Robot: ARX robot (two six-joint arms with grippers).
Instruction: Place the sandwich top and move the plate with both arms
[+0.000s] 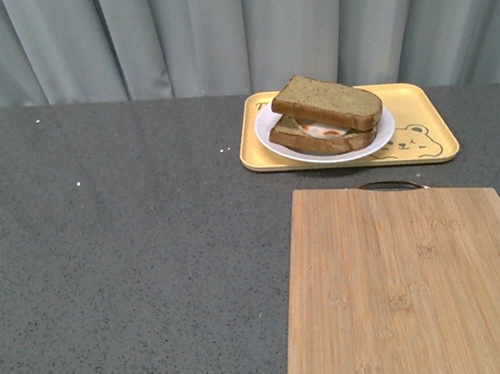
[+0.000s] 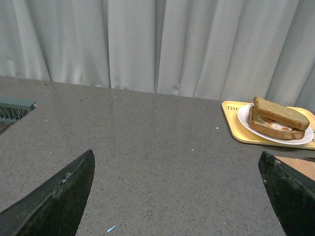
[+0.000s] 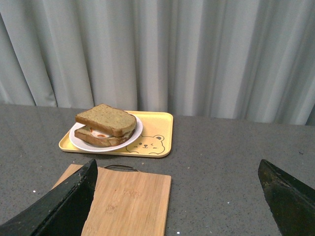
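Already the sandwich top point(image 1: 327, 101) sits tilted on the egg slice point(image 1: 322, 135), both on the plate point(image 1: 379, 137), which rests on the yellow bear tray point(image 1: 427, 113) at the far side of the grey table point(image 1: 120, 263). A bamboo board point(image 1: 415, 285) lies just in front of the tray.

Judging by that, the bread step looks done & the plate move is what's left. To do it well, both arms should come in from opposite sides of the rim, grip level & lift together so the leaning top slice doesn't slide off; approach low over the tray lip.

Left gripper point(image 2: 179, 196): jaws spread wide, nothing between them, over bare table well apart from the plate. Right gripper point(image 3: 179, 196): likewise wide open & empty, near the board.

Neither arm shows in the front view. Only fingertip edges appear in wrist views. Dark handle thing point(image 1: 391, 186) at the board's far edge is mostly hidden. Where the plate is meant to go can't be told.
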